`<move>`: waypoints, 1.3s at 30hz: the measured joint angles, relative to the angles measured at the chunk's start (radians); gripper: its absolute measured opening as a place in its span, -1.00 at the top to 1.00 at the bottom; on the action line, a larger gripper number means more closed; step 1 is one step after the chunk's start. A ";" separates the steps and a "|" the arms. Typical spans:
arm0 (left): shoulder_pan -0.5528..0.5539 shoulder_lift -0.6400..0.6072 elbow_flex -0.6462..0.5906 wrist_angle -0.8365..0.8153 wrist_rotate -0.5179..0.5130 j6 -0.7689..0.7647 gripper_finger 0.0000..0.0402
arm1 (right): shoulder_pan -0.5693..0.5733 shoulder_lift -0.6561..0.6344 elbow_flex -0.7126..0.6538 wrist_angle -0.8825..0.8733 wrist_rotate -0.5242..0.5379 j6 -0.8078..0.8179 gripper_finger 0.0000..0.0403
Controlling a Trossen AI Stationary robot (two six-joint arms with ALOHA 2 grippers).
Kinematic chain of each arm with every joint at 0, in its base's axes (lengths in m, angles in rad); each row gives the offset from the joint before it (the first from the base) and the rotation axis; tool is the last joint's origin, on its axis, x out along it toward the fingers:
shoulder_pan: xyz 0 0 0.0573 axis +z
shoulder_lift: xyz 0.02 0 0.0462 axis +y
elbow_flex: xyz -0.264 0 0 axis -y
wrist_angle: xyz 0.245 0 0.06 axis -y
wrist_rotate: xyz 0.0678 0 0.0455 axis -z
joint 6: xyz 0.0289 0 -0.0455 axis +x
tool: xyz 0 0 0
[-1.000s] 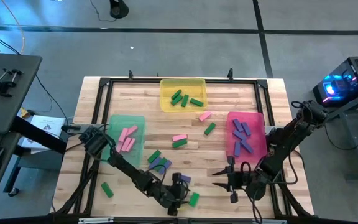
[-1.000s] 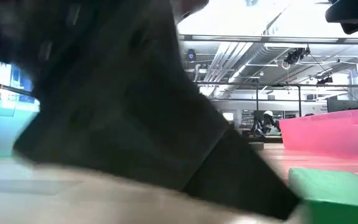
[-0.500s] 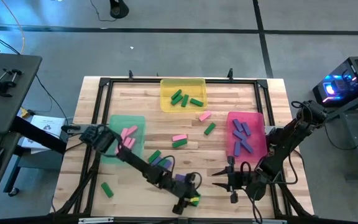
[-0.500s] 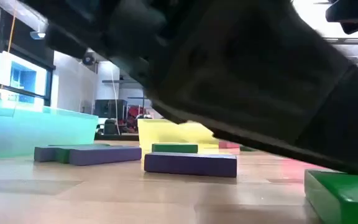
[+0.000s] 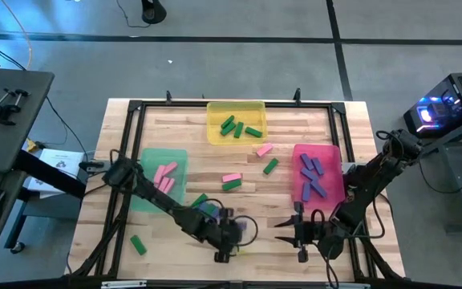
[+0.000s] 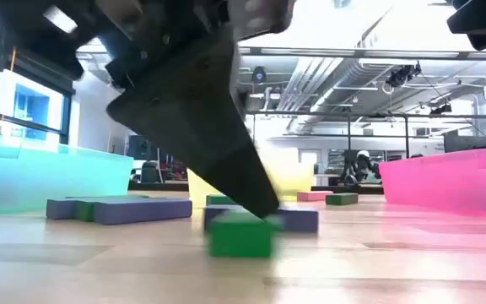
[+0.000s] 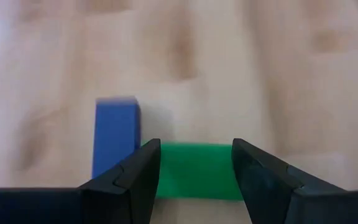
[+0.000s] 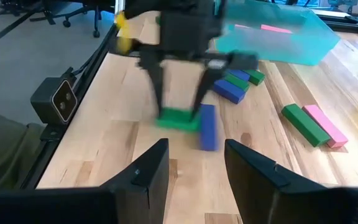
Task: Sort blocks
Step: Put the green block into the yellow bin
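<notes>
Green block (image 7: pixel 194 171) held in the left gripper just above the tabletop (image 7: pixel 260 74), just beside a blue-purple block (image 7: pixel 115 140); other pink, green and blue-purple blocks lie farther off.

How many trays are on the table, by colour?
yellow tray: 1
green tray: 1
pink tray: 1
Total: 3
</notes>
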 joint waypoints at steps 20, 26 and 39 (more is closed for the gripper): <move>-0.080 -0.059 0.002 -0.166 -0.083 0.251 0.05 | -0.001 0.000 0.000 -0.019 0.000 0.006 0.31; -0.001 -0.046 0.003 -0.163 0.049 0.329 -0.08 | -0.001 0.000 0.000 -0.020 0.010 0.006 0.31; 0.081 -0.017 0.008 -0.224 0.173 0.492 -0.24 | -0.001 0.000 0.000 -0.022 0.004 0.025 0.31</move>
